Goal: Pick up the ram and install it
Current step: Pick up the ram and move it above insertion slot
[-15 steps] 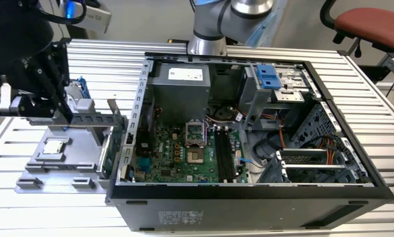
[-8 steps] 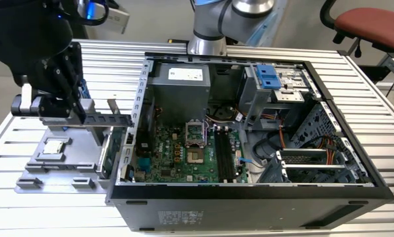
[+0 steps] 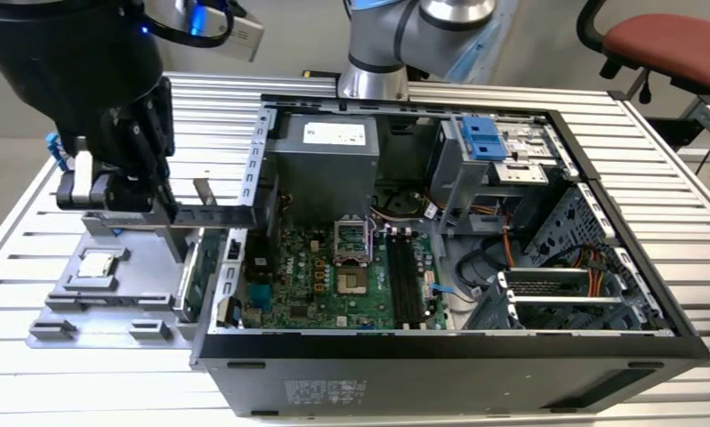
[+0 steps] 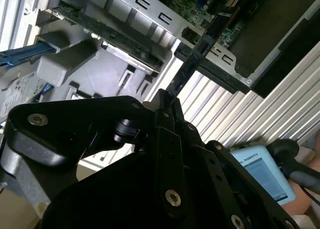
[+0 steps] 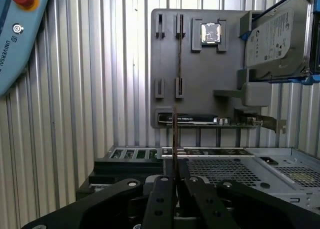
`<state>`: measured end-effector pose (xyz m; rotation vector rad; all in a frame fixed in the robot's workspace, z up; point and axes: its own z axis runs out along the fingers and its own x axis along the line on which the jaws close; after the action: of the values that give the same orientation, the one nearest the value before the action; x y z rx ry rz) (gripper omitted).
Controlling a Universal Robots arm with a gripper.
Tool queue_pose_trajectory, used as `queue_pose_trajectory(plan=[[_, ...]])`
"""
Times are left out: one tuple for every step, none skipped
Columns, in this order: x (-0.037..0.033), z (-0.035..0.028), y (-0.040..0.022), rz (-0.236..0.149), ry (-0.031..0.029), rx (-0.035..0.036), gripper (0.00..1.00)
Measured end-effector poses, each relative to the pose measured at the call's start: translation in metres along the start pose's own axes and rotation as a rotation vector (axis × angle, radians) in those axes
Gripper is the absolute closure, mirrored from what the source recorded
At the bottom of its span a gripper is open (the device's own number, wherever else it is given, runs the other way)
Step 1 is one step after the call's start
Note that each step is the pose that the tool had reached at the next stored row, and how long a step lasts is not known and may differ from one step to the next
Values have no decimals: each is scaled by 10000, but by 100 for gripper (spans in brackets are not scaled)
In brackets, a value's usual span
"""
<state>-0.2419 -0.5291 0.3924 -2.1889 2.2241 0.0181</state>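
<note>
Black two-finger gripper (image 3: pixel 153 212) (image 4: pixel 165 101) (image 5: pixel 175 176): fingers clamped on one end of the ram.
Long, thin, dark circuit-board ram (image 3: pixel 213 216) (image 4: pixel 197 54) (image 5: pixel 174 134): held in the air above the grey plastic parts tray (image 3: pixel 106 285), its free end near the open black computer case (image 3: pixel 450 356), outside the green motherboard (image 3: pixel 331 285).

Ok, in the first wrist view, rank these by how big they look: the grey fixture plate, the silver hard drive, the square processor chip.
1. grey fixture plate
2. silver hard drive, partly cut off at the frame edge
3. square processor chip
</note>
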Motion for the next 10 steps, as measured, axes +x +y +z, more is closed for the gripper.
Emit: queue_pose_trajectory(plan=[[0,0,-23,-1,0,-1,100],[-1,0,-46,-1,0,0,100],[-1,0,-70,-1,1,-1,100],[-2,0,-95,-1,0,0,100],[-2,0,-120,-1,0,-1,100],[-2,0,-146,-1,1,-1,100],[-3,1,-172,-1,0,0,100],[-3,1,-200,-1,0,0,100],[-4,2,-227,-1,0,0,100],[-4,2,-257,-2,0,0,100]])
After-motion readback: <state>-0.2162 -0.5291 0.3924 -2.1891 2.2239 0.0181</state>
